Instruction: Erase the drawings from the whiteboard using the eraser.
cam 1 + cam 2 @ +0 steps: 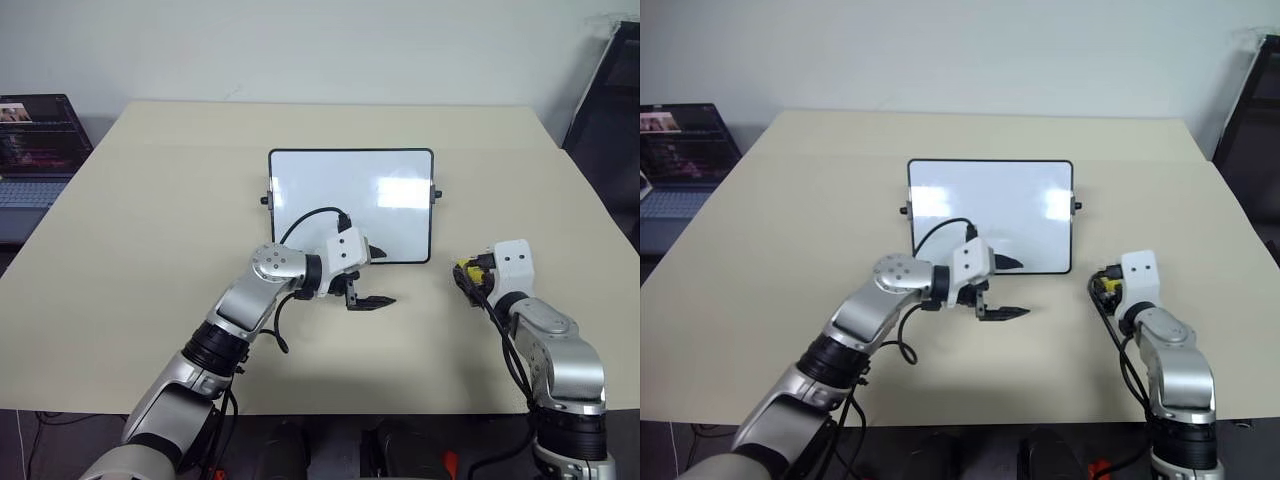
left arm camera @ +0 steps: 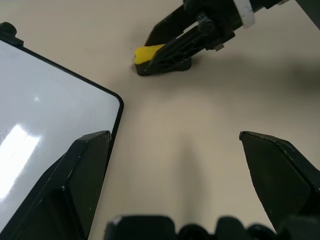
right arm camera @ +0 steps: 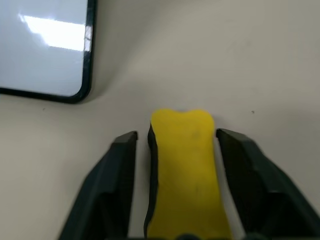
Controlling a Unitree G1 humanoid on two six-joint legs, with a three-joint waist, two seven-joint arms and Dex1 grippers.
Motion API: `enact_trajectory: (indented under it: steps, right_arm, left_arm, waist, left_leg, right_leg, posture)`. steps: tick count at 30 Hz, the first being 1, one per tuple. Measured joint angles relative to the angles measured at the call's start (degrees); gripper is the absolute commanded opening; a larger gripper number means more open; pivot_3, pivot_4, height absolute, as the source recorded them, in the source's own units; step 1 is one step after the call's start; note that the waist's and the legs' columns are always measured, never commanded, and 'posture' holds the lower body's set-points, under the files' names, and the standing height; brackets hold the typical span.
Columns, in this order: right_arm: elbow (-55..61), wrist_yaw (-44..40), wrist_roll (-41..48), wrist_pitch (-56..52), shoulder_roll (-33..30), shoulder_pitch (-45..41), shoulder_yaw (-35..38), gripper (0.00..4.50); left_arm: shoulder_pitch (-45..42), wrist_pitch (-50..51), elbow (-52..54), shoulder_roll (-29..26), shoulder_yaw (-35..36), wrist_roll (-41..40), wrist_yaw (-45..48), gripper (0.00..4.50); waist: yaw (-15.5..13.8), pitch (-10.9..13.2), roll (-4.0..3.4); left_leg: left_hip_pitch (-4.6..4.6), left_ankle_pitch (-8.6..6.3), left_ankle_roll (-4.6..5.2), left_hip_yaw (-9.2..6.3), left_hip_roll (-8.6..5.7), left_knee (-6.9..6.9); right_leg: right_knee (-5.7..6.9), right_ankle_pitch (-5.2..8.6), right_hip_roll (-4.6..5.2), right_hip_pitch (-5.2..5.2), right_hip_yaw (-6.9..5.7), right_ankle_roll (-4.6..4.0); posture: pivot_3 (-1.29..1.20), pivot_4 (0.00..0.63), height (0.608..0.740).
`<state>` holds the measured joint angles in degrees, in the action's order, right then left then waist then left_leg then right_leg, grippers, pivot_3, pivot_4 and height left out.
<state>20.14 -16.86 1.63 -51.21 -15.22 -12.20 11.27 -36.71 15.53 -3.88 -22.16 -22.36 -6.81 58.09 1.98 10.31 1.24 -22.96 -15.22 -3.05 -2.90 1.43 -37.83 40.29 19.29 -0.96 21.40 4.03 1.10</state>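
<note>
Small yellow block eraser with a dark underside (image 3: 186,170) sits on the matte beige tabletop (image 1: 130,220), just off the near right corner of the small white glossy whiteboard with thin black frame and rounded corners (image 1: 350,200). The right gripper (image 3: 180,150) straddles the eraser: black fingers (image 3: 112,180) stand on both sides with a visible gap on the left side, so the jaws are part open and not clamped; on the right side contact cannot be told. The eraser looks light, and the waisted outline of its yellow top suggests soft foam, so a squeeze would likely dent it; best hold is probably across the narrow middle, dark pad facing down. The board surface is smooth and reflective, showing only glare patches; no marker strokes can be made out on it, so the board looks wiped. Small black knobs sit on the board's side edges. The board is likely light and could slide on the table if pushed. The left gripper (image 1: 368,298) hovers low over the table at the board's near edge, fingers spread wide, holding nothing.
</note>
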Motion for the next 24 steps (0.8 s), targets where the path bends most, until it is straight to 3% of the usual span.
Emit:
enact_trajectory:
  steps: [1,5,10,14,18,21,24]
  right_arm:
    - [-0.5,0.54,0.21,0.34,0.0,-0.21,0.41,3.59]
    - [-2.09,1.51,2.17,0.74,0.46,-0.63,1.84,4.44]
    - [0.79,1.69,5.75,2.67,0.87,-2.17,3.35,4.44]
    - [10.8,-1.32,10.08,3.51,0.03,-0.99,1.93,4.44]
    - [16.79,-2.26,10.66,5.2,-0.89,5.42,-2.85,4.44]
    - [17.36,0.05,4.93,16.86,-0.88,13.66,-8.09,4.44]
    - [15.16,2.23,2.26,28.04,1.66,20.38,-9.12,4.44]
  left_arm:
    - [0.13,-0.2,0.0,-0.01,0.0,0.35,0.04,4.5]
    - [1.4,-1.15,0.16,-0.13,-0.01,1.51,-0.07,4.5]
    - [6.09,0.54,3.95,0.14,2.35,1.22,-4.35,4.5]
    - [12.92,7.16,11.81,0.99,11.51,-2.88,-11.77,4.5]
    - [20.68,14.45,21.13,3.9,20.23,-6.74,-21.13,4.5]
    - [29.48,17.94,28.72,9.06,26.37,-7.79,-30.72,4.5]
    - [35.43,18.86,32.33,11.5,27.9,-7.22,-36.6,4.5]
  waist:
    - [-0.03,0.0,0.0]
    - [-0.02,0.0,-0.01]
    - [0.1,0.02,-0.04]
    - [0.18,0.02,-0.04]
    - [-0.13,0.01,-0.03]
    - [-0.18,-0.02,-0.01]
    - [-0.36,-0.02,0.01]
  left_leg:
    - [-0.01,0.0,0.0,0.0,0.0,0.0]
    - [-0.01,0.0,0.0,0.02,0.0,0.0]
    - [-0.01,-0.01,0.01,0.0,0.05,0.01]
    - [-0.03,-0.01,0.01,-0.07,0.09,0.02]
    - [-0.04,-0.01,0.02,-0.08,0.07,-0.02]
    - [-0.04,-0.04,0.04,-0.09,0.05,-0.01]
    - [-0.01,-0.03,0.04,-0.13,0.05,-0.02]
  right_leg:
    - [0.0,0.0,0.0,0.0,0.0,0.0]
    - [-0.01,0.0,0.0,0.0,0.03,0.0]
    - [0.0,0.0,0.0,0.02,0.02,0.0]
    - [-0.01,0.0,0.0,0.0,-0.04,0.01]
    - [-0.14,0.0,0.05,-0.06,-0.04,0.01]
    - [-0.27,0.01,0.1,-0.11,-0.07,0.02]
    - [-0.26,0.01,0.1,-0.18,-0.11,0.02]
  posture:
    - [0.0,0.15,0.74]
    - [0.0,0.15,0.74]
    - [0.0,0.15,0.74]
    - [0.0,0.15,0.74]
    - [0.0,0.15,0.74]
    - [0.0,0.15,0.74]
    - [0.0,0.15,0.74]
